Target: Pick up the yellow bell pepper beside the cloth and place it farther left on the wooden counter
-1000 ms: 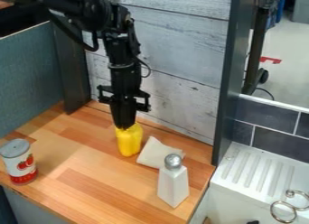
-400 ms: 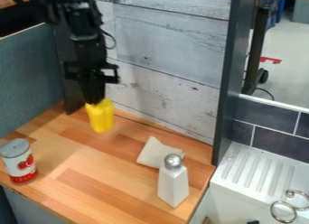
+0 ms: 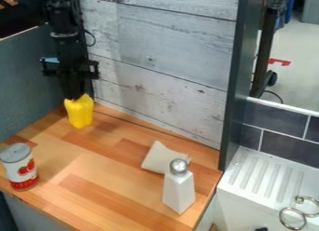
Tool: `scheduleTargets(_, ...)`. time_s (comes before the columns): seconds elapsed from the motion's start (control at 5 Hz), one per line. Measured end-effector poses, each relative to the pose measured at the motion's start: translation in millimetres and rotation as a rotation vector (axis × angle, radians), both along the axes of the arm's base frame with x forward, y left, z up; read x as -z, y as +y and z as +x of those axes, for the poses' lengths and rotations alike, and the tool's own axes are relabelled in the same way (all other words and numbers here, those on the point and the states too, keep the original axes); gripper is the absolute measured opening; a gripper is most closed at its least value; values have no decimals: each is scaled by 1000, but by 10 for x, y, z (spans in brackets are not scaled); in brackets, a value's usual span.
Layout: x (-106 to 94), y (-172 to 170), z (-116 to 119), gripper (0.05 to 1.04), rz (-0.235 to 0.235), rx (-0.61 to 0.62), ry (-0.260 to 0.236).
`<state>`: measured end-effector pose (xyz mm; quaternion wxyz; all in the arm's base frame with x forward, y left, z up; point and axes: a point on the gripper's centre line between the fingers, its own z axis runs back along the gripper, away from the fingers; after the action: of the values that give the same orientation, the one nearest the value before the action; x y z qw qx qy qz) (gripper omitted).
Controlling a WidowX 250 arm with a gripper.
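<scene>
The black gripper (image 3: 74, 96) hangs at the counter's back left corner, shut on the top of a yellow object (image 3: 79, 112). That object is upright beneath it; whether its bottom touches the wood I cannot tell. Nearer the front left stands a can (image 3: 19, 166) with a red and white label. To the right, a beige cloth-like piece (image 3: 162, 157) lies on the wooden counter (image 3: 106, 179), and just in front of it stands a white shaker (image 3: 179, 187) with a silver top.
A whitewashed plank wall (image 3: 174, 48) runs behind the counter. A blue-grey panel (image 3: 28, 81) borders the left side, and a dark post (image 3: 233, 85) rises at the right corner. Beyond it is a white sink (image 3: 261, 179) with metal rings (image 3: 293, 218).
The gripper has moved left with the yellow object in it, from beside the beige piece to the back left corner. The can, beige piece and shaker have kept their places.
</scene>
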<state>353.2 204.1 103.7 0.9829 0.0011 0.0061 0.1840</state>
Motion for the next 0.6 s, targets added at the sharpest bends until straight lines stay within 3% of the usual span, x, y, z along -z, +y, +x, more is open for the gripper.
scheduleTargets(0.4, 221, 84, -7, 100, 12, -30, 69)
scheduleTargets(0.6, 294, 69, -22, 100, 3, -17, 77)
